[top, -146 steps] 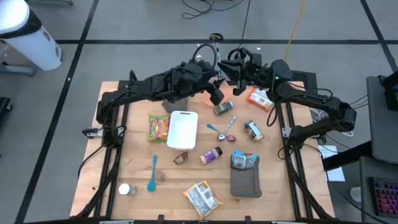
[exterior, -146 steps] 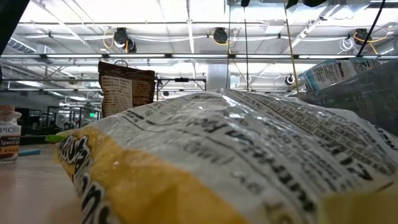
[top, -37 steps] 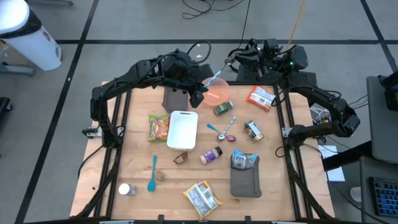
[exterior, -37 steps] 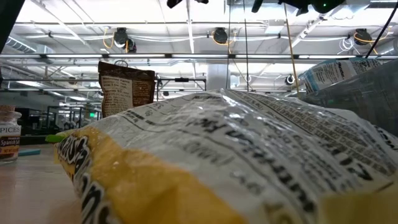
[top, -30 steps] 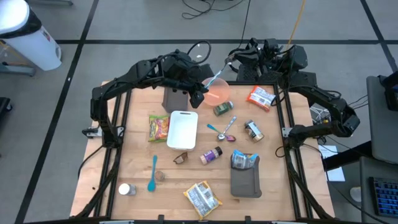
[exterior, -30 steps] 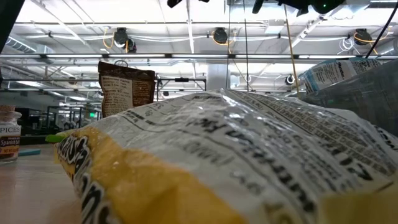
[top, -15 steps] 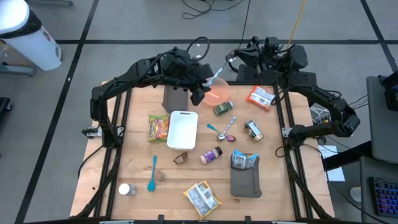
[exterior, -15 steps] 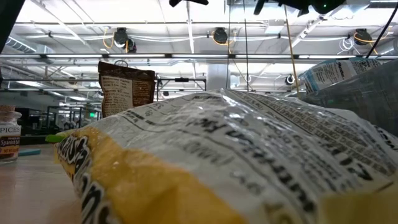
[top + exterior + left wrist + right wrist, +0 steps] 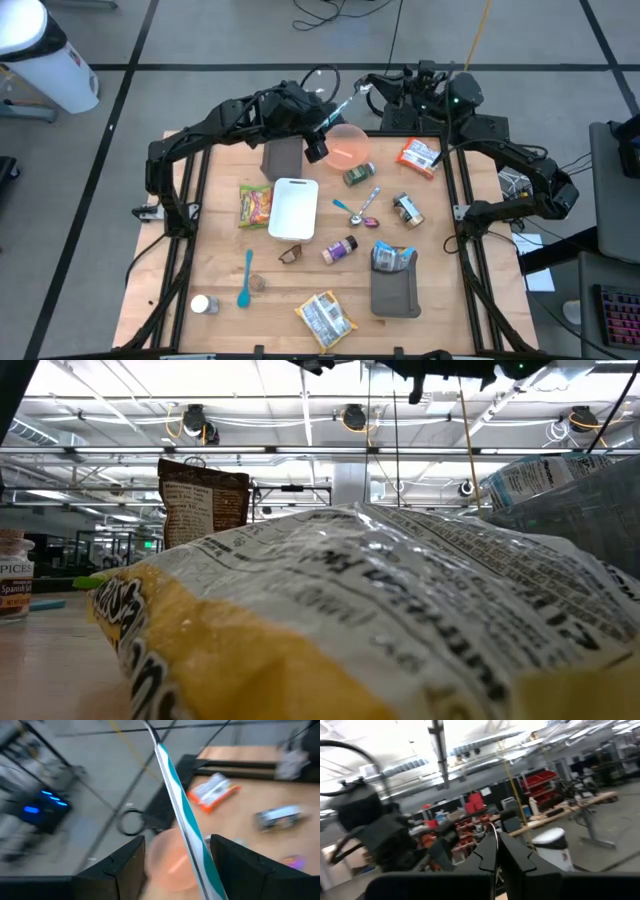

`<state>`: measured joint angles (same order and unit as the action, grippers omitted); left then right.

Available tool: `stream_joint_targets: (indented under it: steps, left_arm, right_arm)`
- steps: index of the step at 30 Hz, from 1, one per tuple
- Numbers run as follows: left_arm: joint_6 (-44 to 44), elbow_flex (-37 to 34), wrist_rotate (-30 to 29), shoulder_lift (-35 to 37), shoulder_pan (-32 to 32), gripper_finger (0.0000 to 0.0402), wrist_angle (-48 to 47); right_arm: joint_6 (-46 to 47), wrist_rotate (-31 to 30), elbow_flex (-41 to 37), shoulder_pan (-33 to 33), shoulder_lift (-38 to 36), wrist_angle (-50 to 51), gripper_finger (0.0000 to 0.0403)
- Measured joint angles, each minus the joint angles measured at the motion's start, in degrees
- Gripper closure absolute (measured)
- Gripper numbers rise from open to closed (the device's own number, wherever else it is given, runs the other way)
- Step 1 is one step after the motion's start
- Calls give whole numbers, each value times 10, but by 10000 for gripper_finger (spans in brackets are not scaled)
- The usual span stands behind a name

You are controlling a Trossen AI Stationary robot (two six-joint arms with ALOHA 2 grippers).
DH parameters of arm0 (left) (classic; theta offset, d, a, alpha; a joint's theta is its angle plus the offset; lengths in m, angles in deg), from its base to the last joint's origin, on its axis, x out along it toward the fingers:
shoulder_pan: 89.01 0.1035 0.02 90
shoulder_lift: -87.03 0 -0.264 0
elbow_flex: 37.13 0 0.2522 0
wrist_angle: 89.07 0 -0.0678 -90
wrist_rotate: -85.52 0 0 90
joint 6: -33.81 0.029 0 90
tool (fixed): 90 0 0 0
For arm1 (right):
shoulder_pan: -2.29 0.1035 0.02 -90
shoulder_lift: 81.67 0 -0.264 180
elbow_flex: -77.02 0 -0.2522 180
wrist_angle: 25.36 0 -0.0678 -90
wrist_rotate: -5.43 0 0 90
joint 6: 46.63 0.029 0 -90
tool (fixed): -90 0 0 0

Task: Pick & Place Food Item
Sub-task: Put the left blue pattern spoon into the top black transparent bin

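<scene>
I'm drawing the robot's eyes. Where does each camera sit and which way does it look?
High: above the table, looking straight down; both arms show.
Low: at tabletop height, looking level across; a snack bag fills it, arm bits on top.
Left wrist: on the left arm, past its own fingers, at the teal stick and pink bowl.
Right wrist: on the right arm, past its own fingers, into the room.
Shared: high and left wrist both show stick and bowl.
</scene>
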<state>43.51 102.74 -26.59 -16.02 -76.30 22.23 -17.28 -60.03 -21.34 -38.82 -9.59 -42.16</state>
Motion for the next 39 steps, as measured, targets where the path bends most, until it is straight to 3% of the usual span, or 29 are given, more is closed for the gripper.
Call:
stream_joint_targets:
  steps: [4, 17, 28, 39]
  left_arm:
    - [42, 0, -61, -3, -10, 169, 9]
    - [87, 0, -115, -15, -9, 169, 27]
    - [123, 0, -157, -25, -11, 170, 28]
    - [124, 0, -161, -27, -12, 187, 47]
  right_arm:
    - [-15, -52, 0, 20, 2, 8, 402]
    - [-65, -201, 0, 85, 7, 27, 402]
    - [-61, -246, 0, 94, 18, 26, 402]
    - [-60, -247, 0, 94, 22, 13, 402]
